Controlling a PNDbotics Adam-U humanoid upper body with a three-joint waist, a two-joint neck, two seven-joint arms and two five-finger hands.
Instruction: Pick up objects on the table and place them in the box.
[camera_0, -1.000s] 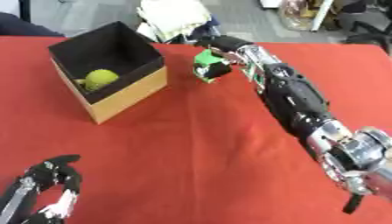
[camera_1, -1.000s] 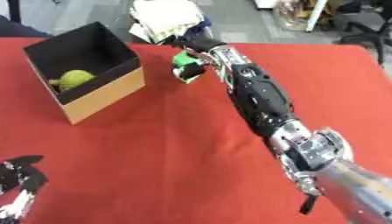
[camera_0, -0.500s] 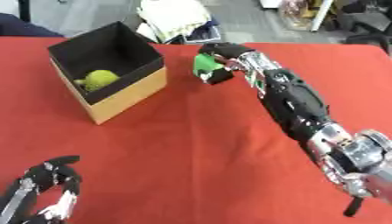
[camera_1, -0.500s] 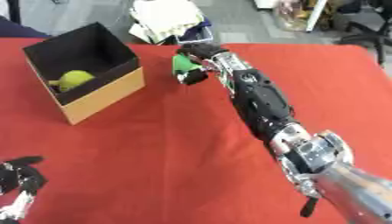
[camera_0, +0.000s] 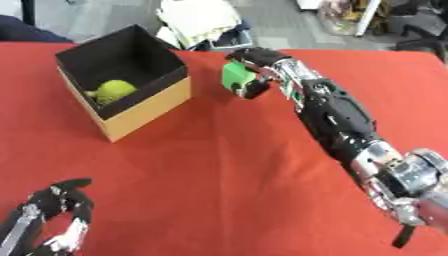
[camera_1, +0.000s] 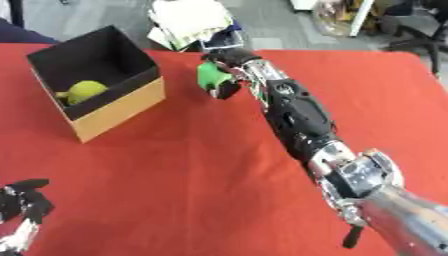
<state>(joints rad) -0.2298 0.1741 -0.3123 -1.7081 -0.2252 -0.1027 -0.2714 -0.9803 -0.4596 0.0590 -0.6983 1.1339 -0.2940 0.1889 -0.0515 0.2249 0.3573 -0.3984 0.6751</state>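
Left eye view shows the right hand (camera_0: 254, 75) curled round one green thing (camera_0: 234, 76), held just right of the box (camera_0: 140, 105) near the table's (camera_0: 219, 165) far edge. One yellow-green ball (camera_0: 114, 91) sits inside the box. Lots of bare red table lies in front. The left hand (camera_0: 57, 210) rests at the lower left corner, fingers relaxed.

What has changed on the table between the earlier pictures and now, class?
The right hand, open earlier, has come down and closed on the green object, which has stayed in about the same place; it is not yet over the opening. Nothing else was taken or let go. The yellow-green fruit stays in the box, the box stays put, and the left hand stays at the lower left.
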